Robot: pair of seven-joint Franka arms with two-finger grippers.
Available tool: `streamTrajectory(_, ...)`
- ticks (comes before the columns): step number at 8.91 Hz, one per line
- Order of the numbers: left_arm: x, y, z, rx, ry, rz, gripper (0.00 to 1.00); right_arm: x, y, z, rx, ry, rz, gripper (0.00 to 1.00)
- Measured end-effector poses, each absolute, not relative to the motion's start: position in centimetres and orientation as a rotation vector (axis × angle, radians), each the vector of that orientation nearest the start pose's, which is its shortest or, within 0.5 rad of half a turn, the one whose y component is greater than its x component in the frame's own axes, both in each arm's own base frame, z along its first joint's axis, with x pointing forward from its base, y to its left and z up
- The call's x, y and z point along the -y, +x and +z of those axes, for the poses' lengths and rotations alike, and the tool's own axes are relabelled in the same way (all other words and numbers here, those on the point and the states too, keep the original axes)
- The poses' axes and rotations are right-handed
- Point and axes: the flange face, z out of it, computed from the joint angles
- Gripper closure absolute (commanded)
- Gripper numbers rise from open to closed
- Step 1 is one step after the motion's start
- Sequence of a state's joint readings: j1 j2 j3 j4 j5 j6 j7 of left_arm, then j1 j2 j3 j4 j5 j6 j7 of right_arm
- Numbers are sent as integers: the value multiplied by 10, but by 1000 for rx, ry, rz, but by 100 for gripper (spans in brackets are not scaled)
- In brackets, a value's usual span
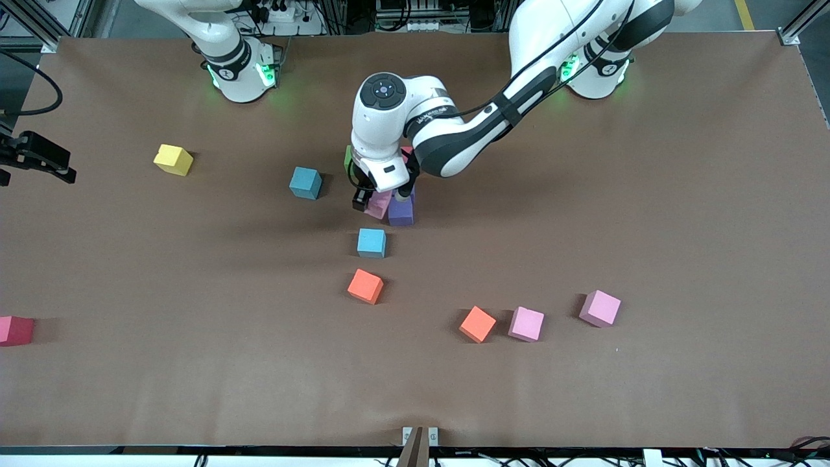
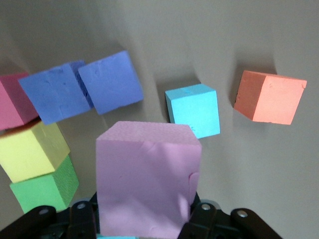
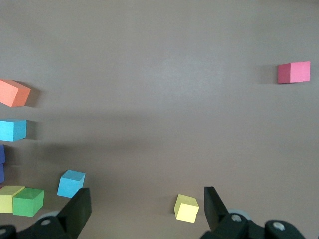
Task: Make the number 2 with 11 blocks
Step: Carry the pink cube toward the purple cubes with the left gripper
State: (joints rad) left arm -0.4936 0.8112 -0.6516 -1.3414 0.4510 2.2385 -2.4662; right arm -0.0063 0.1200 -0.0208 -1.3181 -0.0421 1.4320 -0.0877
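Observation:
My left gripper (image 1: 382, 196) (image 2: 144, 219) is shut on a pink block (image 1: 378, 203) (image 2: 147, 179), held tilted well over the table beside a purple block (image 1: 401, 209). Set together under that wrist, as part of the number 2, are two purple blocks (image 2: 55, 92) (image 2: 110, 82), a red one (image 2: 12, 99), a yellow one (image 2: 30, 152) and a green one (image 2: 42, 191) (image 1: 348, 157). A light blue block (image 1: 371, 243) (image 2: 193, 109) and an orange block (image 1: 365, 286) (image 2: 269, 97) lie nearer the front camera. My right gripper (image 3: 145, 199) hangs open and empty, high over the right arm's end.
Loose on the table are a light blue block (image 1: 305, 183), a yellow block (image 1: 173, 159) (image 3: 187, 208), a red block (image 1: 15, 330) (image 3: 294, 72), an orange block (image 1: 478, 323) and two pink blocks (image 1: 526, 323) (image 1: 600, 308). My right gripper (image 1: 35, 155) juts in at the right arm's end.

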Motion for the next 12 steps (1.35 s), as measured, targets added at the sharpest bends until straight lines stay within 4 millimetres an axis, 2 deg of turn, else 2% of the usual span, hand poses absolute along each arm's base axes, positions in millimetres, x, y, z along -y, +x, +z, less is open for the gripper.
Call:
streamTrajectory(3,627,427,334,2160,-2622,226,100,20,576,662,88,-3184,14,0)
streamTrajectory(8,617,448,308,2325,-2494,239,100,20,576,662,88,-3184,14,0)
streamTrajectory(10,622,441,299,2331,-2478,241,100,20,576,662,88,-3184,14,0)
streamTrajectory(12,634,424,270,2340,-2458,144,100,20,576,662,88,-3184,14,0)
